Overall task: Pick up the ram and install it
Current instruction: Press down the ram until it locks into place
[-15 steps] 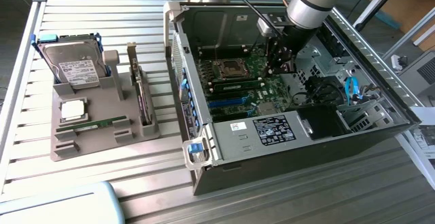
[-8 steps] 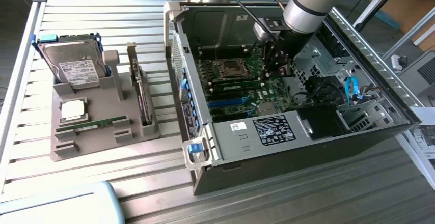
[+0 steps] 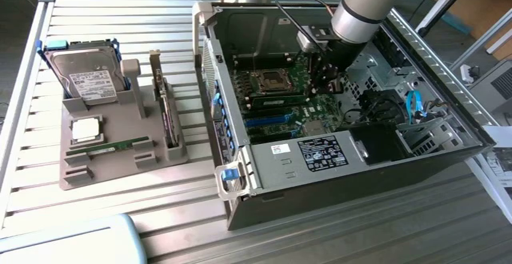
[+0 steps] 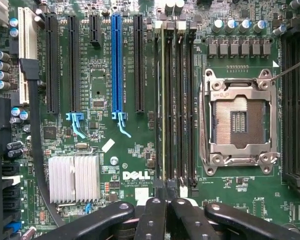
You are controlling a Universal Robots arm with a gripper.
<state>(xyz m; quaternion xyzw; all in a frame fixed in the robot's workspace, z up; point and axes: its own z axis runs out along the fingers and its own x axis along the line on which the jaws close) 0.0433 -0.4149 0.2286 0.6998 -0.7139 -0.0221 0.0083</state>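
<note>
In the exterior view the gripper (image 3: 327, 83) is down inside the open computer case (image 3: 448, 138), over the motherboard (image 3: 308, 111) just to the exterior view's right of the CPU socket (image 3: 270, 81); a green ram stick (image 3: 276, 99) lies in the slots below the socket, and a twin ram stick (image 3: 108, 147) sits in its groove on the grey parts tray (image 3: 120, 162) outside the case, beside the processor chip (image 3: 86, 129), the hard drive (image 3: 86, 78) and the upright expansion card (image 3: 166, 117). Whether the seated stick is fully latched cannot be told from here. In the wrist view the gripper (image 4: 162, 212) has its fingers (image 4: 151, 220) closed together with nothing visibly between them, the tips right at the end of the memory slots (image 4: 176, 100), where a thin green ram edge (image 4: 163, 100) stands in one slot next to the empty CPU socket (image 4: 238, 121). My judgement is that the main risk is a half-seated stick: if one end sits higher, pressing on it with closed fingers could bend the board or leave a latch open. A sideways slip could drag the tips over the neighbouring slots or towards the bare socket contacts, which damage easily
</note>
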